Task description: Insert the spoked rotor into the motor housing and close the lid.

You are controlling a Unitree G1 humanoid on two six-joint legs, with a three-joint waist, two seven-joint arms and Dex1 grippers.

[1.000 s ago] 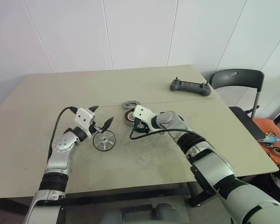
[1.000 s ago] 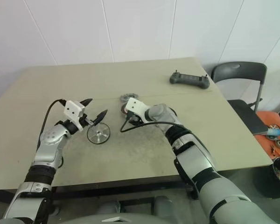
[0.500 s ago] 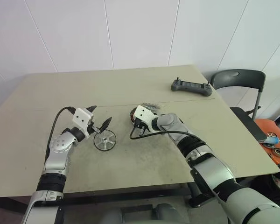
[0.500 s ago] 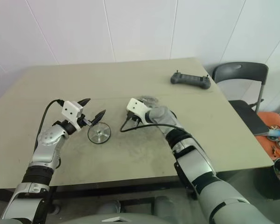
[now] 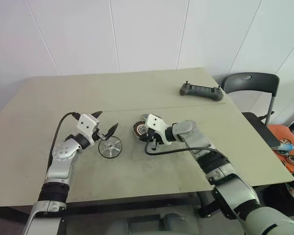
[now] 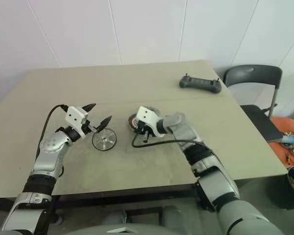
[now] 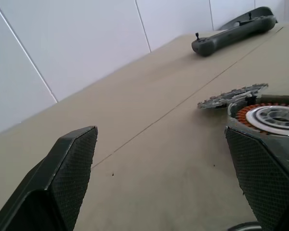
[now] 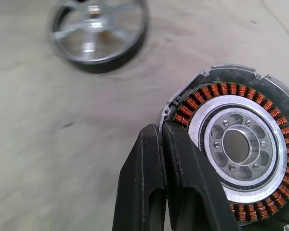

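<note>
Tabletop (image 5: 186,161): layout is the same as before, remote (image 5: 200,91) by the far right corner.

Right gripper (image 5: 148,133): half open a second ago, fingers (image 8: 144,183) now pressed together, tips on the housing (image 5: 138,129) rim. Can't tell if the rim wall is nipped between them. The arm has pulled back and the housing has come with it, now mid-table and a bit closer to the near edge than before, windings up. I read this as dragging it into position for insertion.

Left gripper (image 5: 107,120): unmoved, fingers spread wide, hovering just over the rotor (image 5: 110,147), empty.

Rotor: unmoved, flat on the table left of the housing, not inserted.

Thin toothed disc (image 7: 233,95) just behind the housing, probably the lid, still off.
</note>
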